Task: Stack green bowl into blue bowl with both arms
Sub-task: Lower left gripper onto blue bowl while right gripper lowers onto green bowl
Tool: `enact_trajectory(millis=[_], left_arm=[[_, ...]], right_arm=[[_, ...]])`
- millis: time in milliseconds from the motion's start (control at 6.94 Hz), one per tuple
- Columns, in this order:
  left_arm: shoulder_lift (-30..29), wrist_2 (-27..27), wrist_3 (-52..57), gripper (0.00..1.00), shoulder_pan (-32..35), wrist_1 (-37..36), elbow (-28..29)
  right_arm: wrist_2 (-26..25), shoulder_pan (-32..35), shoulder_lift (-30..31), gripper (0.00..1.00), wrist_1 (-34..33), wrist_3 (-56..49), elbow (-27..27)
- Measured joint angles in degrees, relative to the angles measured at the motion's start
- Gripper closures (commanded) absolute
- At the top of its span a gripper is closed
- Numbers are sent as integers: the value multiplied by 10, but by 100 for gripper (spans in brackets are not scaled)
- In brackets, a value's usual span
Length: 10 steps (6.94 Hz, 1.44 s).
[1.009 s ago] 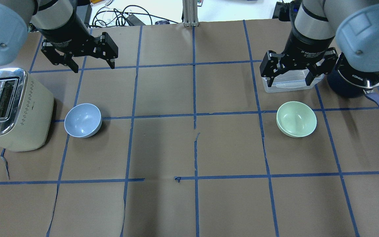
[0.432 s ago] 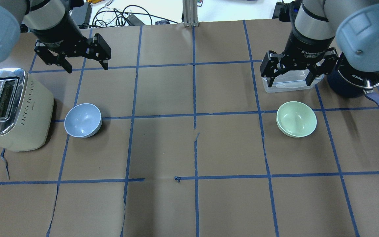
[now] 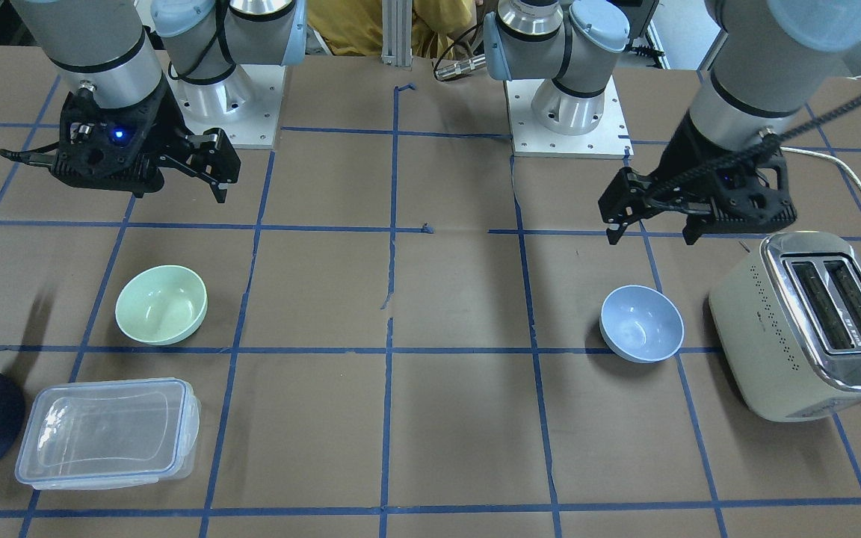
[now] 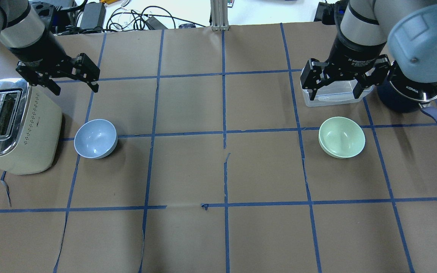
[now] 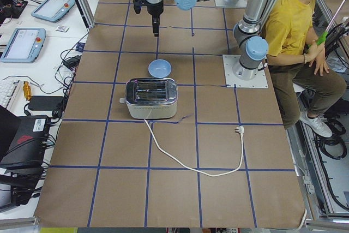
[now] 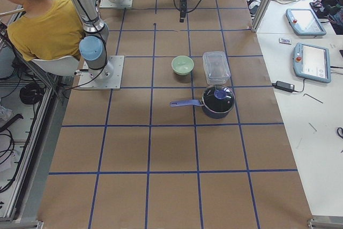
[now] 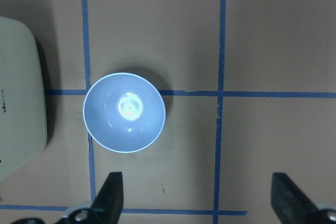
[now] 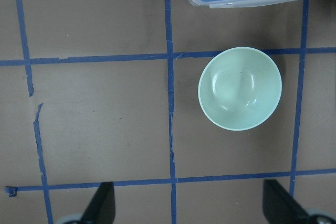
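The blue bowl [image 4: 96, 138] stands upright on the table's left side, next to the toaster; it also shows in the left wrist view [image 7: 124, 112]. The green bowl [image 4: 341, 137] stands upright on the right side and shows in the right wrist view [image 8: 240, 88]. My left gripper [image 4: 77, 89] hangs open and empty above the table, a little to the right of the blue bowl. My right gripper [image 4: 331, 93] hangs open and empty high above the table, a little left of the green bowl. Both bowls are empty and far apart.
A cream toaster [image 4: 13, 125] stands left of the blue bowl. A clear lidded container [image 3: 105, 432] and a dark navy pot [image 4: 408, 96] with a long handle sit behind and right of the green bowl. Blue tape lines grid the brown table.
My left gripper has moved left, towards the toaster, staying open. My right gripper has barely moved. Both bowls are where they were.
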State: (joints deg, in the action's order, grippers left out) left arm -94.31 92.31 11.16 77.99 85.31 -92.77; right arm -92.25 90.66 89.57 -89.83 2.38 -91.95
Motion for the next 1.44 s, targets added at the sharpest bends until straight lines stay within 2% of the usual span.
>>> enact_trajectory(millis=[288,721,865,1009,1297,1441], left_arm=[[-11,2,56,0,-27,-51,-41],[-56,2,144,0,-88,-173,-120],[-74,3,151,4,-94,-200,-134],[-89,4,155,27,-97,-211,-142],[-109,6,160,26,-102,-216,-148],[-118,6,160,26,-110,-217,-149]], right_arm=[[2,-14,-1,0,-1,-1,-1],[-2,-25,-16,0,-16,6,0],[-2,-26,-33,0,-29,1,-1],[-3,-28,-51,0,-45,-2,-3],[-5,-29,-83,0,-78,-5,-28],[-10,-30,-93,0,-114,-5,-58]])
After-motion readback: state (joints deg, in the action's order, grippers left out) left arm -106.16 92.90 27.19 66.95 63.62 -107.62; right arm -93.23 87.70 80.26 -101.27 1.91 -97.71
